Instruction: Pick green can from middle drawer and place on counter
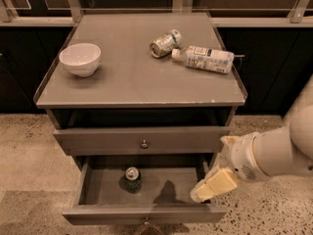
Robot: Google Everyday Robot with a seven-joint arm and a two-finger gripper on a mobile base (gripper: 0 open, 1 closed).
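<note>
Camera view: green can stands upright at the left of the open middle drawer, ready for grabbing. Gripper hangs over the drawer's right end, well apart from it; can't tell if it's spread or closed.

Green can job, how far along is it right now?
Done: the middle drawer is pulled open, with the green can upright on its floor. In hand: the pincer hangs over the drawer's right end, apart from the can. Left: grasping it, lifting it and setting it on the counter.
</note>
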